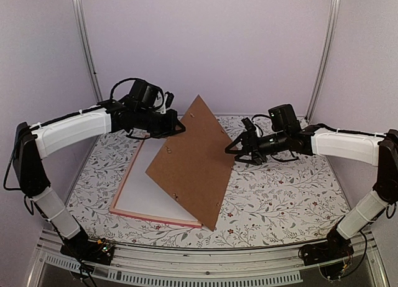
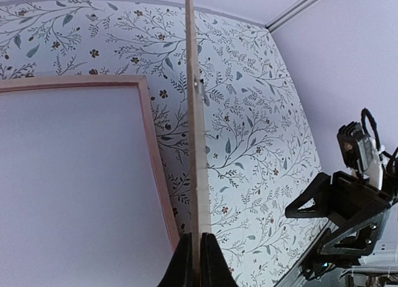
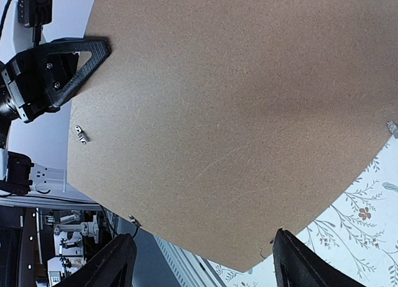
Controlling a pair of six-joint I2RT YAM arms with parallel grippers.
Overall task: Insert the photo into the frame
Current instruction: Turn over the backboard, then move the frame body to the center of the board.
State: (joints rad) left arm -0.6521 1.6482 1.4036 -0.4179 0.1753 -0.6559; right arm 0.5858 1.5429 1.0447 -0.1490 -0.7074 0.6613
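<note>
The left gripper (image 1: 179, 129) is clamped on the upper edge of a plain brown hardboard backing panel (image 1: 193, 169), holding it tilted above the thin pink rectangular frame (image 1: 152, 218). The frame lies flat on the floral-patterned table (image 1: 280, 200), with a white surface inside it. The right gripper (image 1: 231, 148), its jaws apart, is at the panel's right edge.

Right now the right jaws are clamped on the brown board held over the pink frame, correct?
No, the left jaws are clamped on the board held over the frame; the left wrist view shows them shut on its edge.
</note>
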